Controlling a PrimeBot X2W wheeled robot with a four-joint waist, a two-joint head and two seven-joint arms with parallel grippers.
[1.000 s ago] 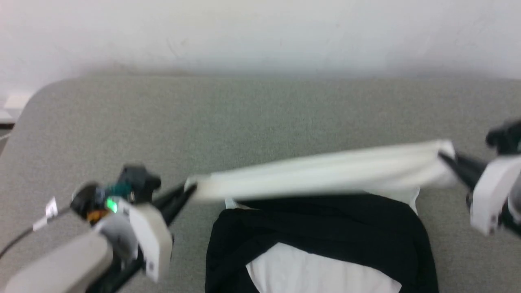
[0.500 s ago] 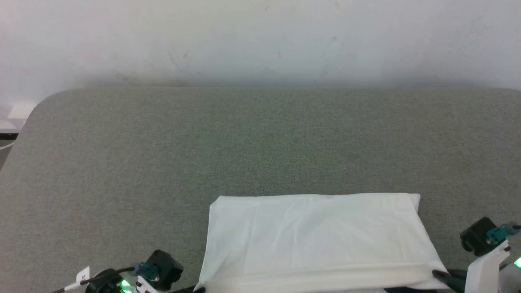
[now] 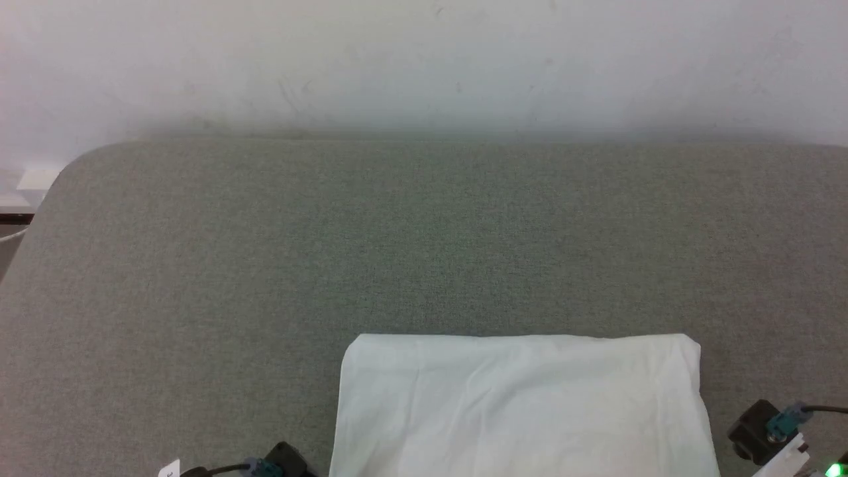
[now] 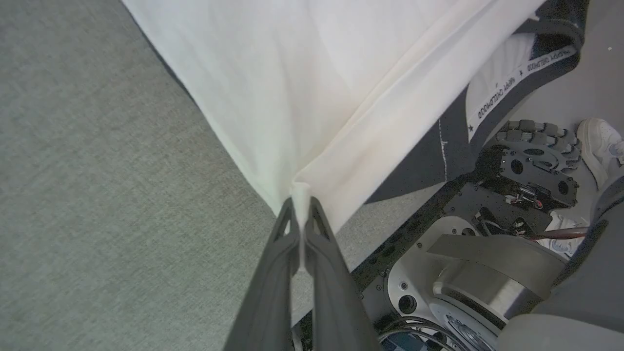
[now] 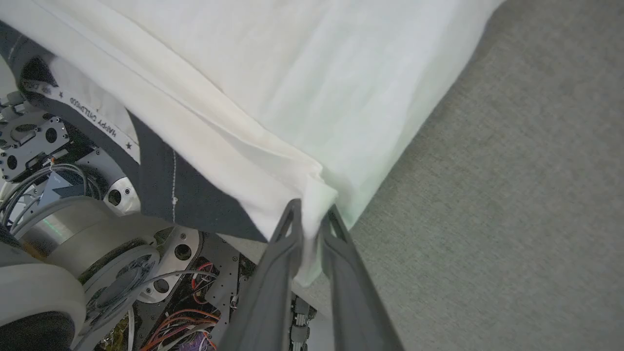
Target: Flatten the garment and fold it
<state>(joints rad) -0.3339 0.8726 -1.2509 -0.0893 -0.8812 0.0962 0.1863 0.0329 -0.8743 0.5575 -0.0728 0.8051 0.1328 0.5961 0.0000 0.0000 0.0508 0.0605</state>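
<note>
The garment [image 3: 523, 404] lies folded on the grey table [image 3: 265, 265] at the near edge, its cream-white side up as a flat rectangle. In the left wrist view my left gripper [image 4: 301, 202] is shut on a corner of the garment's [image 4: 317, 87] folded white edge. The right wrist view shows my right gripper [image 5: 312, 209] pinching the opposite corner of the garment [image 5: 292, 73], with cloth bunched between the fingers. Under the white layer, black fabric and a lettered collar band [image 4: 516, 83] hang over the table's front edge.
A pale wall [image 3: 424, 59] stands behind the table. The table's far and left parts are bare grey fabric. Below the front edge the wrist views show my own base [image 4: 487, 273] with cables, and a white shoe [image 4: 597, 141] on the floor.
Both grippers have pulled the white edge toward the near edge, over the black sleeves, and laid it flat. They have dropped to the bottom of the head view, which has also shifted.
</note>
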